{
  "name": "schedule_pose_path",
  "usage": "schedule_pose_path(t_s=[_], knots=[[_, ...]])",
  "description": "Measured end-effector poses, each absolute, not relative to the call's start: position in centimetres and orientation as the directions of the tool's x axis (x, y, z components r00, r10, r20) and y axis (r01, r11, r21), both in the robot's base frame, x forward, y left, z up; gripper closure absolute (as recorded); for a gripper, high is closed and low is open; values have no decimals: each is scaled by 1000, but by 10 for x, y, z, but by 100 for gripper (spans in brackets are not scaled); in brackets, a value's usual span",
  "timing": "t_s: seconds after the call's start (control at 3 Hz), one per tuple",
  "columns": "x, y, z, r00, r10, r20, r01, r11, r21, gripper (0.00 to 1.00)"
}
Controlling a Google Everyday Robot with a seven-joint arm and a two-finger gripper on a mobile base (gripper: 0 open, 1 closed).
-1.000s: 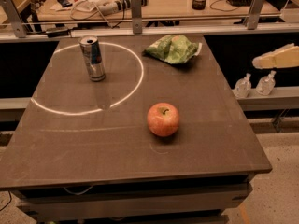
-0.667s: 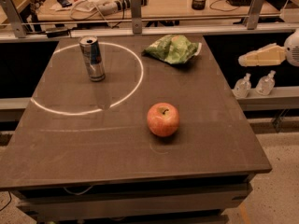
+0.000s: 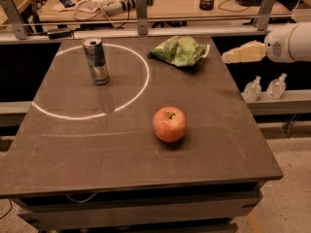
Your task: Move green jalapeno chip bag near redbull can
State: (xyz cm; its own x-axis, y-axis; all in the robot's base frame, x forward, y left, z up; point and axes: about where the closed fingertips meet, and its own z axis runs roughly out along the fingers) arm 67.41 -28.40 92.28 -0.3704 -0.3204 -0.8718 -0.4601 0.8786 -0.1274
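The green jalapeno chip bag [image 3: 179, 50] lies crinkled at the far right of the dark table [image 3: 121, 164]. The redbull can [image 3: 96, 60] stands upright at the far left, inside a white ring of light, well apart from the bag. My gripper [image 3: 229, 57] comes in from the right edge on a white arm. It hovers just off the table's right side, a short way right of the bag, and touches nothing.
A red-yellow apple [image 3: 169, 124] sits mid-table, nearer the front. Two small clear bottles [image 3: 265, 87] stand on a ledge to the right, below the gripper. A rail with metal posts [image 3: 141, 6] and a cluttered desk lie behind the table.
My arm has come further into view from the right, moving left toward the chip bag. The bag, can and apple have not moved.
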Motion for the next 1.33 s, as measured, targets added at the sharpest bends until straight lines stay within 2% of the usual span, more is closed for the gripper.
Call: schedule_pose_path(t_s=[0.67, 1.33], knots=[[694, -211, 907, -360, -332, -872, -613, 788, -47, 0], [705, -161, 878, -342, -365, -866, -676, 735, -43, 0]])
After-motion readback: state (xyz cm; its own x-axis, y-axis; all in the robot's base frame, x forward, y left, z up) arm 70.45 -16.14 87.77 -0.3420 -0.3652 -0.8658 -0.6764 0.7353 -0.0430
